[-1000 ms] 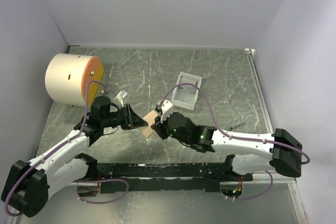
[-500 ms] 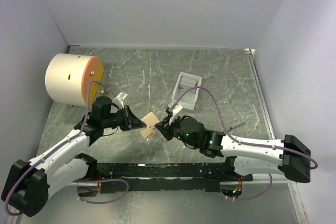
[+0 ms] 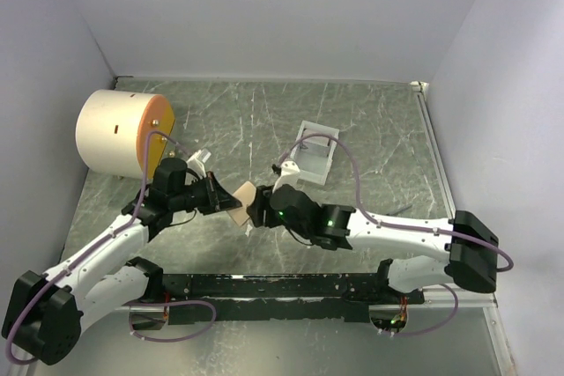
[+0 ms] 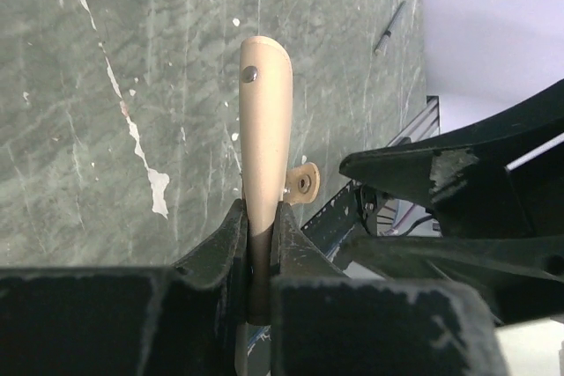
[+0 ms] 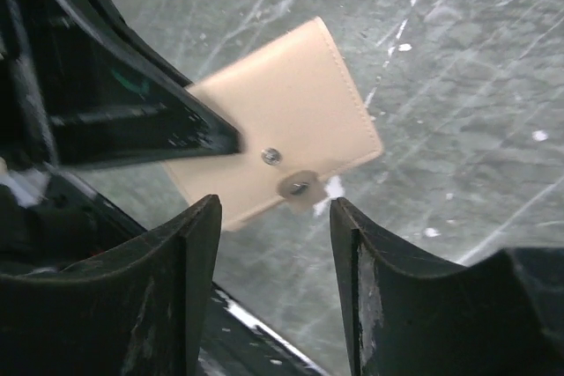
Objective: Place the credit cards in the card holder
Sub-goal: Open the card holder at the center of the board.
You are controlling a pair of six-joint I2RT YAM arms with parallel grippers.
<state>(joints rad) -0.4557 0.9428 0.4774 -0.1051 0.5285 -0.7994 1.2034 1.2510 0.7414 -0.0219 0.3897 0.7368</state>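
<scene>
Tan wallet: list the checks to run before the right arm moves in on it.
1. Left gripper clamped on the tan folding wallet: ok, holding it by one edge, off the table.
2. Right gripper ready: ok, jaws apart and facing the wallet's flat side, not touching it.
3. Snap tab undone: ok, it appears to hang free beside its stud.
4. Wallet opened: not ok, it is folded shut.
5. Credit cards accessible: cannot tell, none show in any view.
6. White rectangular open-topped tray out of the way: ok, it sits on the table beyond the right gripper, and no cards show in it.
</scene>
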